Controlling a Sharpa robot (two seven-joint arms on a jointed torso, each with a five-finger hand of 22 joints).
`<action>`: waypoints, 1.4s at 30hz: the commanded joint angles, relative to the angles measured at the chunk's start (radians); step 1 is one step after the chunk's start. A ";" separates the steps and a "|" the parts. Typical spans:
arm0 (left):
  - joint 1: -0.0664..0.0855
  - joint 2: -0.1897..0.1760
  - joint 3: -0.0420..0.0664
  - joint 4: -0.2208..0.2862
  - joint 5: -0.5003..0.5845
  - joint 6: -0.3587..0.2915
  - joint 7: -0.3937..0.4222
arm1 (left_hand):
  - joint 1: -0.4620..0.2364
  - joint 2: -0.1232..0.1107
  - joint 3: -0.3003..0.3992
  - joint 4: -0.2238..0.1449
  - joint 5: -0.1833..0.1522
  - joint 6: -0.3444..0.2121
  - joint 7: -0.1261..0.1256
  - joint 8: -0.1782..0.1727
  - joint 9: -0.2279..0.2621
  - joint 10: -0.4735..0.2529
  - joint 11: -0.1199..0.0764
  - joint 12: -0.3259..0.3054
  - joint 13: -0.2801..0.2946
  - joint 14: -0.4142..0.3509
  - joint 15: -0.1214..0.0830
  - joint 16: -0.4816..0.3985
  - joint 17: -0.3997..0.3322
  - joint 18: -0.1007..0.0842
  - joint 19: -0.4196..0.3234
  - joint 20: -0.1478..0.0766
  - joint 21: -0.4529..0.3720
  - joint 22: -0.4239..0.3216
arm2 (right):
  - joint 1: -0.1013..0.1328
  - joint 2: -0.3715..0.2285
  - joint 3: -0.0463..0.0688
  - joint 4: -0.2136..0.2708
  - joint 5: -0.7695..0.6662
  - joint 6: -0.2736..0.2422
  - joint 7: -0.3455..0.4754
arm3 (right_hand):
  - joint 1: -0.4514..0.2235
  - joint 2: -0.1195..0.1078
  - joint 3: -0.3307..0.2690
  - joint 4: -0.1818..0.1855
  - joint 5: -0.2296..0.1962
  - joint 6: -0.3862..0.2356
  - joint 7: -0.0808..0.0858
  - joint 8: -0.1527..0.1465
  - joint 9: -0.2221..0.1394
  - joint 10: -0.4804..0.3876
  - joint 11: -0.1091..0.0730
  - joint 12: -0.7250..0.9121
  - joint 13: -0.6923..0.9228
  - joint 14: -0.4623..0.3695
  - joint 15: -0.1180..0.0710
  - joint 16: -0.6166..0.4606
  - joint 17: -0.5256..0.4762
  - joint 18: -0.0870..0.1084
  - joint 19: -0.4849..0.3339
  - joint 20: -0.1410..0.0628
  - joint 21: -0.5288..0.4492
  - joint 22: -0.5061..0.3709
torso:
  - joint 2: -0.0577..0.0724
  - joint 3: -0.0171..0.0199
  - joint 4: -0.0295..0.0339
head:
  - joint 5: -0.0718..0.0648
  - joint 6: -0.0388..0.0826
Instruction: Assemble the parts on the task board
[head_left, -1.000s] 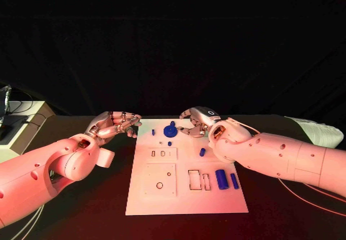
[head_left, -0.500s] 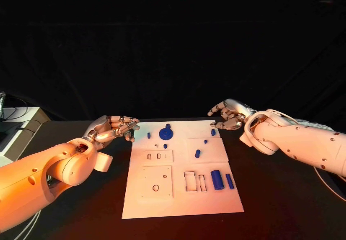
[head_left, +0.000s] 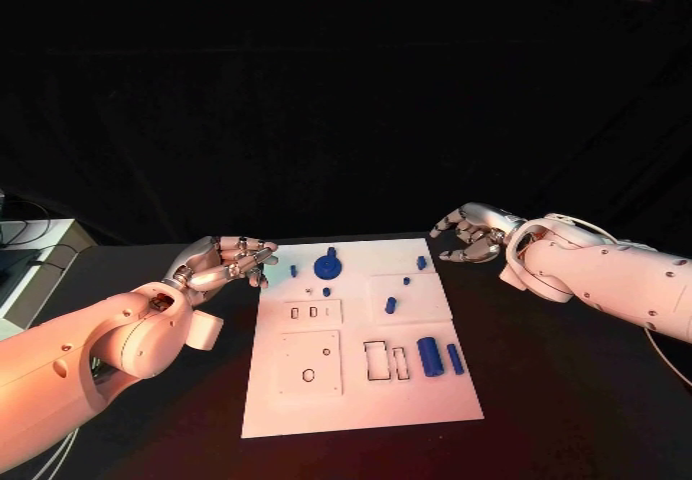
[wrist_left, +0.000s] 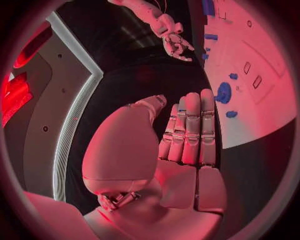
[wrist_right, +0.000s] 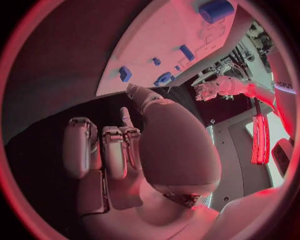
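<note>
The white task board (head_left: 361, 400) lies in the middle of the black table. On its far half rest a round blue part with a peg (head_left: 329, 266) and several small blue parts, one of them near the far right corner (head_left: 421, 262). Near the right edge lie a thick blue cylinder (head_left: 430, 352) and a thinner one (head_left: 456, 359). My left hand (head_left: 224, 262) hovers off the board's far left corner, fingers curled in, holding nothing. My right hand (head_left: 469, 232) is off the far right corner, fingers curled, nothing in them. The left wrist view shows the left hand (wrist_left: 181, 140), the round part (wrist_left: 223, 93) and the board (wrist_left: 262, 60).
A grey box (head_left: 36, 265) stands at the table's left edge. Bare black table (head_left: 577, 400) lies to the right of the board and between my left arm and the board. Rectangular and round recesses (head_left: 387, 360) mark the board's near half.
My right hand has drawn back from over the board's far edge to the right, off the board. Two small parts near the far right corner now show. The left hand stayed put.
</note>
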 joint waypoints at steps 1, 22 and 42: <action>-0.001 0.003 0.001 0.003 -0.006 0.022 0.018 | -0.003 -0.010 0.002 -0.006 -0.003 -0.002 -0.006 -0.001 0.001 -0.002 -0.001 0.007 0.001 -0.008 -0.001 0.003 -0.001 0.013 -0.004 0.001 0.007 0.002 | -0.006 0.018 0.000 -0.015 -0.074 0.022 -0.003 | -0.003 -0.005 -0.009 0.004 0.001 -0.005 0.005 -0.005 -0.002 0.102 0.008 0.006 0.259 0.104 0.011 0.004 0.263 -0.016 0.004 0.004 0.006 0.071 | 0.001 -0.0022 -0.0001 | -0.003 -0.003; -0.002 0.000 0.001 0.002 -0.006 0.024 0.013 | -0.004 -0.012 0.002 -0.006 -0.003 -0.003 -0.005 -0.002 0.001 -0.003 -0.001 0.007 0.002 -0.008 -0.001 0.004 -0.001 0.014 -0.005 0.001 0.008 0.002 | -0.050 0.094 0.000 -0.071 -0.106 0.005 -0.054 | -0.010 0.007 -0.017 0.011 -0.004 0.005 0.015 0.002 -0.001 0.106 0.018 0.010 0.263 0.104 0.022 0.004 0.263 -0.016 0.007 0.015 0.007 0.074 | 0.001 -0.0033 0.0003 | 0.008 -0.023; -0.002 0.002 0.001 -0.003 -0.006 0.025 0.006 | -0.007 -0.010 0.002 -0.005 -0.003 -0.003 -0.003 -0.002 0.002 -0.005 0.001 0.007 0.002 -0.008 -0.001 0.004 -0.002 0.013 -0.006 0.000 0.009 0.003 | -0.051 0.113 0.000 -0.092 -0.095 -0.011 -0.069 | -0.030 0.031 -0.004 0.030 0.001 0.035 0.023 0.020 -0.001 0.106 0.026 0.010 0.263 0.104 0.032 0.004 0.263 -0.016 0.009 0.026 0.009 0.078 | 0.000 -0.0025 0.0006 | 0.004 -0.026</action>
